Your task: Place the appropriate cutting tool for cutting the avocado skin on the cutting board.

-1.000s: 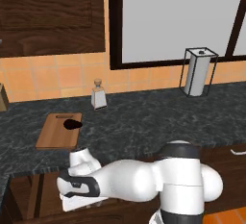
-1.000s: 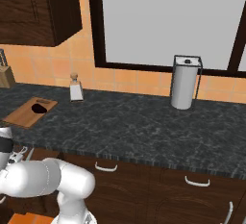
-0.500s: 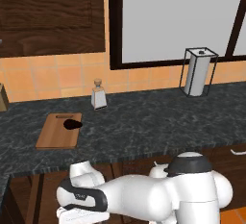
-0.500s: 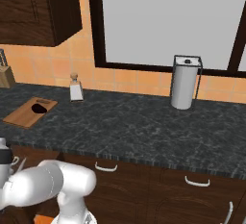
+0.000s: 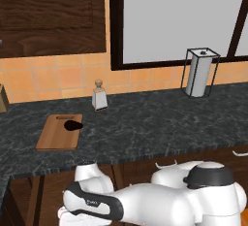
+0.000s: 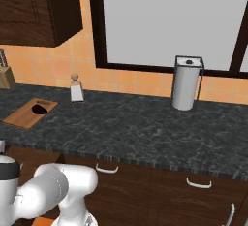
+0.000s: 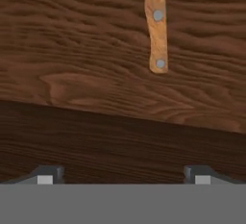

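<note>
The cutting board (image 5: 54,137) lies on the dark counter at the left, with the dark avocado (image 5: 72,124) on its far right corner; both also show as the board (image 6: 22,117) and the avocado (image 6: 40,108). In the hand view, the knife's tan-brown riveted handle (image 7: 157,26) lies on a brown wooden surface, ahead and slightly right of my gripper (image 7: 122,175). The handle runs out of the top of that view. The gripper is open, its fingertips wide apart with nothing between them. My arm hangs low in front of the cabinets, below the counter edge.
A small glass bottle (image 5: 99,95) stands behind the board by the tiled wall. A paper towel holder (image 5: 199,72) is at the back right. A knife block (image 6: 6,74) sits at the far left. Cabinet fronts with curved handles (image 6: 106,169) run under the counter.
My arm has swung down and forward, from counter-edge height to low in front of the cabinets. The things on the counter have not moved.
</note>
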Robot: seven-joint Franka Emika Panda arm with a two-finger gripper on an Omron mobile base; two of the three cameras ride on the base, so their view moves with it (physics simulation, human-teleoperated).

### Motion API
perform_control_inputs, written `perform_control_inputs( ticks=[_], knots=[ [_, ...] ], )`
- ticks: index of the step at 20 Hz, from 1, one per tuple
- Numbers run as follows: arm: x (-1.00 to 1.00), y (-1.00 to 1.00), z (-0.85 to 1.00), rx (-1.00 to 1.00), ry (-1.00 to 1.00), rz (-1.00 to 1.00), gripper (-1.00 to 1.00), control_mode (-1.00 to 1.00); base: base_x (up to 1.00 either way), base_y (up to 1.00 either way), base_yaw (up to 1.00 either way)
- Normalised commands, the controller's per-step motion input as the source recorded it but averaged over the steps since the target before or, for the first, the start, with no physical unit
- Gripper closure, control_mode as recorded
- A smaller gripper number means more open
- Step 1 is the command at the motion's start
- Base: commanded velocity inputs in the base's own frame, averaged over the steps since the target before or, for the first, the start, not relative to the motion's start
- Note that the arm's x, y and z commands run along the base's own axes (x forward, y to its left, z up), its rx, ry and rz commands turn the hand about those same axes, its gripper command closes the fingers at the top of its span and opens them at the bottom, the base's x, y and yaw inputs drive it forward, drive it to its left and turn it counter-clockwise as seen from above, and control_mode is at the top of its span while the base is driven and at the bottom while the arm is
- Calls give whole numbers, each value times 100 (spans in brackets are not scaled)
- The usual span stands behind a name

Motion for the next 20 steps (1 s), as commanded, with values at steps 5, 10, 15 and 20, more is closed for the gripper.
perform_control_inputs(
  ticks=[5, 10, 15, 20],
  knots=[
    [52, 16, -3, 0, 0, -1, -100, -100, 0, 0, 0],
    [42, 0, -8, -1, -4, 0, -100, -100, 0, 0, 0],
    [3, 0, -26, -1, -8, 0, -100, -100, 0, 0, 0],
    [20, -1, -31, -1, -6, 0, -100, -100, 0, 0, 0]
  ],
)
